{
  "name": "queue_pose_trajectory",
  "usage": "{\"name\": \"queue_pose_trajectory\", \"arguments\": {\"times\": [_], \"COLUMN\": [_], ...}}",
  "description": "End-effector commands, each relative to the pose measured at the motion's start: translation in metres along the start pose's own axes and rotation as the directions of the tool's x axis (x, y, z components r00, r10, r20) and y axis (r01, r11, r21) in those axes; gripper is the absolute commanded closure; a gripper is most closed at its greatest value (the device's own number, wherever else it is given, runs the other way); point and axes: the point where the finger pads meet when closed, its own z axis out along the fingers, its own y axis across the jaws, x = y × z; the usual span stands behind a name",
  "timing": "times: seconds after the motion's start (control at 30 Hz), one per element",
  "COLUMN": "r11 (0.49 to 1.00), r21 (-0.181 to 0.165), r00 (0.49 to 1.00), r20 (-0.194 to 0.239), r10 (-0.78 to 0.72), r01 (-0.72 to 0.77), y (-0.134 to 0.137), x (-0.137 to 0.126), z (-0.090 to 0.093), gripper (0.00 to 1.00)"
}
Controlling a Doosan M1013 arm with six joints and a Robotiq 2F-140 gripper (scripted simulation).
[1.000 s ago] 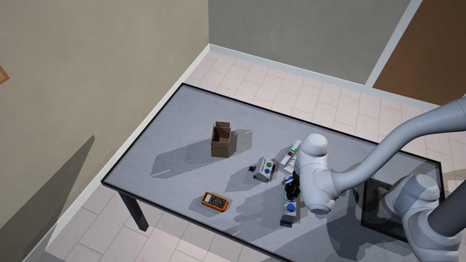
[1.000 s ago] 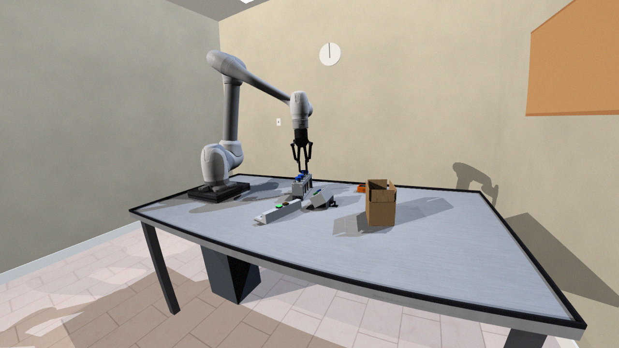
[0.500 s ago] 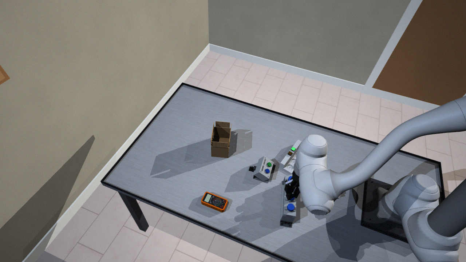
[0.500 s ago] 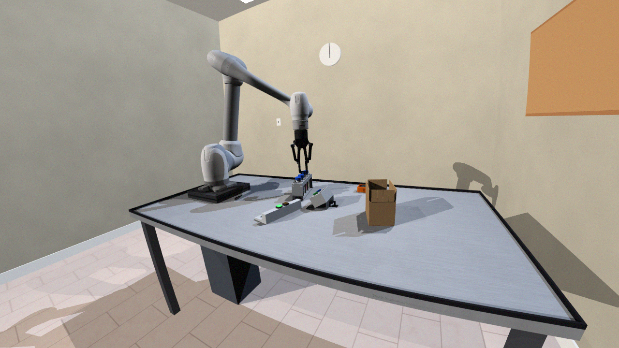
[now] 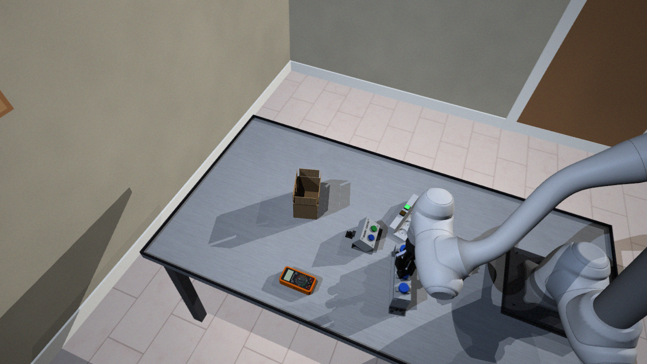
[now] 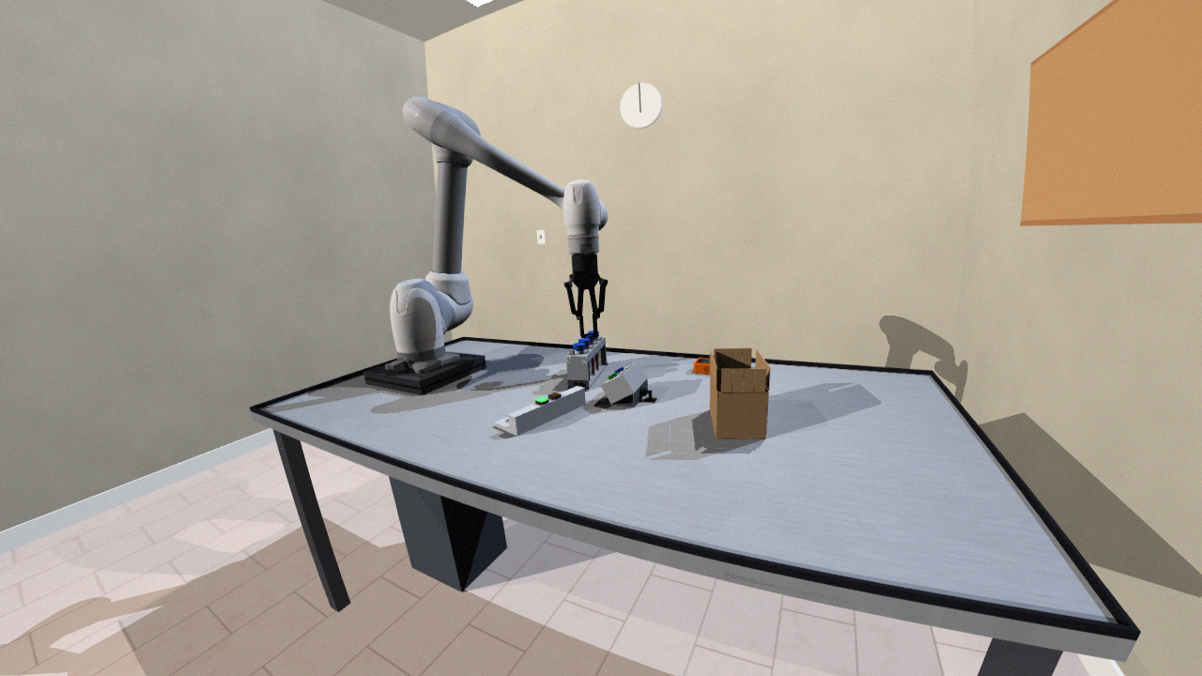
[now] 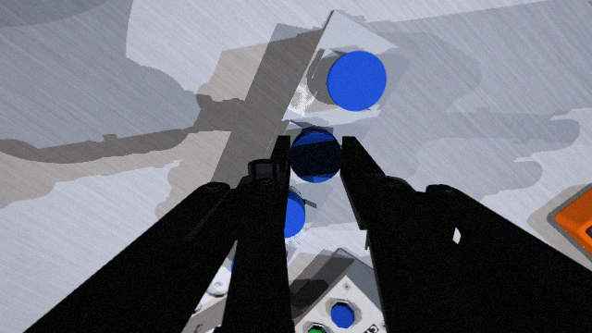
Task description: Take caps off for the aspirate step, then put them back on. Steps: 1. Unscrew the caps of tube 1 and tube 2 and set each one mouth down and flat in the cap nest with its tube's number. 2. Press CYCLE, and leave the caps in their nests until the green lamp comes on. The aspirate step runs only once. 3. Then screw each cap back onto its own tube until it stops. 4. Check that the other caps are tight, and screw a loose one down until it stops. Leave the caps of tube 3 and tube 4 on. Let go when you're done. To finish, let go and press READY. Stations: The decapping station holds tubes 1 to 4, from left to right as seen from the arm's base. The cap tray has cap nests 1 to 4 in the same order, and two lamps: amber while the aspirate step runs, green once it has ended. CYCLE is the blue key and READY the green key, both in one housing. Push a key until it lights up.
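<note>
Gripper: the black two-finger gripper [image 7: 315,154] points straight down over the tube block; its fingers are partly closed and clamped on a blue cap [image 7: 315,157], one finger against each side of it.
Held cap: round, blue, mostly in the gripper's shadow; it sits in the row of caps on the tube block, second from one end. Which tube number it is cannot be told.
Neighbouring caps: one blue cap [image 7: 356,80] stands free at the end of the block, just beyond the fingertips in the wrist view; another blue cap [image 7: 294,214] shows partly behind one finger on the other side.
Tube block: a grey holder [image 6: 579,366] on the table, right under the gripper; in the top view its near end [image 5: 400,301] shows past the wrist.
Arm: the pale grey arm [image 6: 496,163] reaches from its dark base plate [image 6: 460,363] over the block, with the wrist vertical.
Key box: a small sloped housing [image 5: 365,234] left of the block, with a green key [image 5: 374,228] and a blue key [image 5: 371,237].
Cap tray: a long pale bar [image 6: 537,410] near the block, with a green lamp [image 5: 407,207] lit.
Table: grey top with a black rim [image 6: 588,497].
Other things: an open cardboard box [image 5: 306,193] well apart to the left in the top view; an orange meter [image 5: 297,279] near the front edge.
</note>
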Motion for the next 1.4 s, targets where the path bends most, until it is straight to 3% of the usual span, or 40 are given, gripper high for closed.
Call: {"name": "queue_pose_trajectory", "arguments": {"times": [0.0, 0.03, 1.37], "r11": [1.0, 1.0, 0.998], "r21": [-0.001, -0.001, -0.001], "r00": [1.0, 1.0, 0.998], "r20": [0.0, 0.0, 0.0], "r10": [0.0, 0.0, 0.066], "r01": [0.0, 0.0, -0.066], "y": [0.0004, 0.0004, 0.0004], "x": [0.0, 0.0, 0.0], "z": [-0.0006, -0.0006, 0.0068], "gripper": [0.7, 0.59, 0.59]}}
